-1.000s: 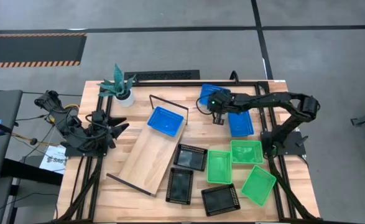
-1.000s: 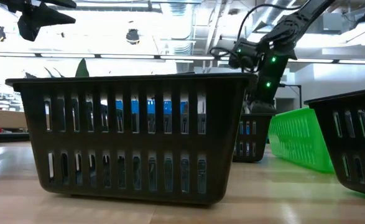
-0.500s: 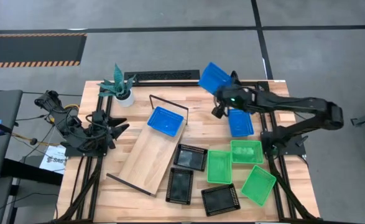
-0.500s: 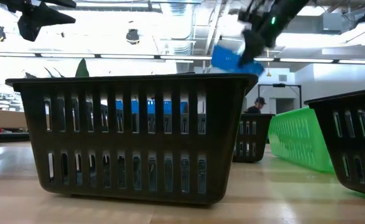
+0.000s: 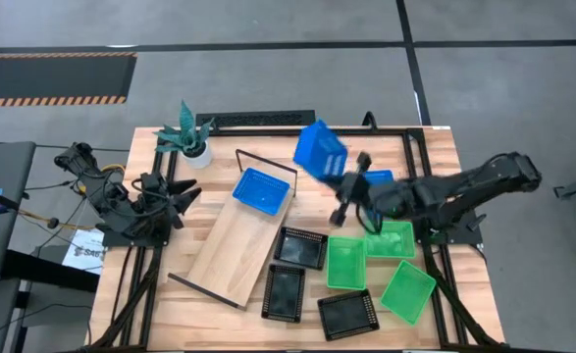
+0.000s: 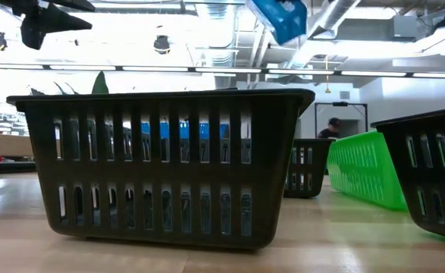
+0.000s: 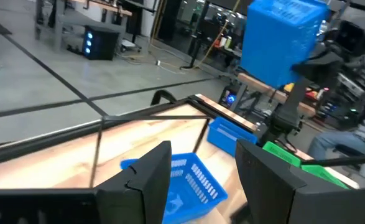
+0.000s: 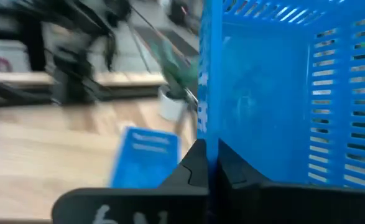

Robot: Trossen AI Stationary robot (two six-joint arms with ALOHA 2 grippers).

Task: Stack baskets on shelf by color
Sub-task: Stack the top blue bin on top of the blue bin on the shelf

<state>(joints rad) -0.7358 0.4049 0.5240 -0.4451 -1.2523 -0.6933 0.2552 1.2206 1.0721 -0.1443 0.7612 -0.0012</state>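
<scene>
A light, stiff blue basket, pinched by one thin wall in the closed right gripper, is held tilted above the table near the shelf; the left gripper is parted, empty.

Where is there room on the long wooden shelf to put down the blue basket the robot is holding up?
The shelf is bare from the blue basket on the shelf down to its near wire end. The right hand holds the lifted blue basket above the table. It is crowded right of the shelf, where black baskets and green baskets sit close together.
</scene>
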